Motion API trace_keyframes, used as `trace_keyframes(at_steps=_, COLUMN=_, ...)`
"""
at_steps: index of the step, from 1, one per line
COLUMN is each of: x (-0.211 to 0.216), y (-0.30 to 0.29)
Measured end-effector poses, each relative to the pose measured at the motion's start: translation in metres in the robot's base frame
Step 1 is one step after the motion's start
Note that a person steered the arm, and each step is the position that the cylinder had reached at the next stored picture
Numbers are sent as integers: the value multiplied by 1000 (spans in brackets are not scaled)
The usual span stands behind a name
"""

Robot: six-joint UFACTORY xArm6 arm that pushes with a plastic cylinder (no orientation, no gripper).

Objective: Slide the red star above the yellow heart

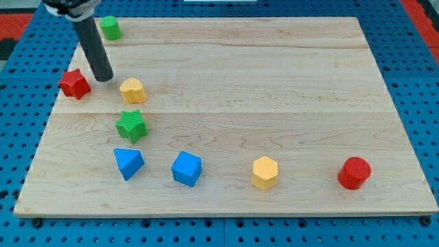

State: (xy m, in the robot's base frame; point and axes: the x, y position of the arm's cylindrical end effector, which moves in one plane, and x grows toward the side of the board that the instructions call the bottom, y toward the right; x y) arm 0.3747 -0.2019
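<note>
My tip (104, 78) between red star and yellow heart, on the wooden table (274, 89).
The red star block (74, 84) lies just left of my tip, the yellow heart block (133, 90) just right; no claw shows.

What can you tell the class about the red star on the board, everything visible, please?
The red star is a small, chunky block with blunt points, in a matt red finish that looks like painted wood or plastic. It lies flat near the left edge of the wooden board, towards the view's top. Nothing clearly touches it: my tip stands just to its right, between it and the yellow heart, with a narrow gap that is hard to judge.
</note>
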Motion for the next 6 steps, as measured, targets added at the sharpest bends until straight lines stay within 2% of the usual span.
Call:
trace_keyframes(at_steps=1, x=15, y=28)
trace_keyframes(at_steps=2, x=26, y=-3)
trace_keyframes(at_steps=3, x=87, y=-64)
trace_keyframes(at_steps=4, x=69, y=-103)
trace_keyframes(at_steps=6, x=-13, y=-46)
